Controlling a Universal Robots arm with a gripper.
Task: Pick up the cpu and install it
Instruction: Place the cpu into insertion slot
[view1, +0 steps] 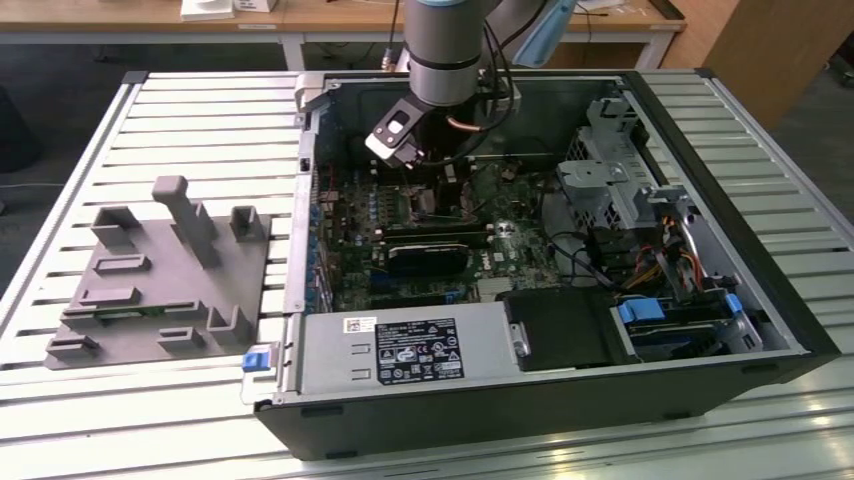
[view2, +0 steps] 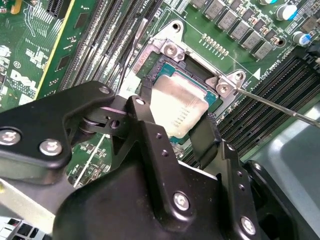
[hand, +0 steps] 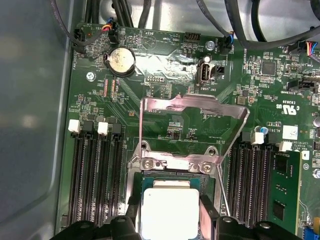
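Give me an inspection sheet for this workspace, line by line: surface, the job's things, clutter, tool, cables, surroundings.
Surface: pale slatted table carrying an open computer case.
Job's things: cpu over the socket; the socket's metal frame stands raised open.
Clutter: grey plastic tray on the table, at the exterior view's left of the case.
Tool: tool inside the case, open at two opposite edges of the cpu.
Cables: black cables inside the case; coloured wires toward the exterior view's right.
Surroundings: wooden desk behind the table.
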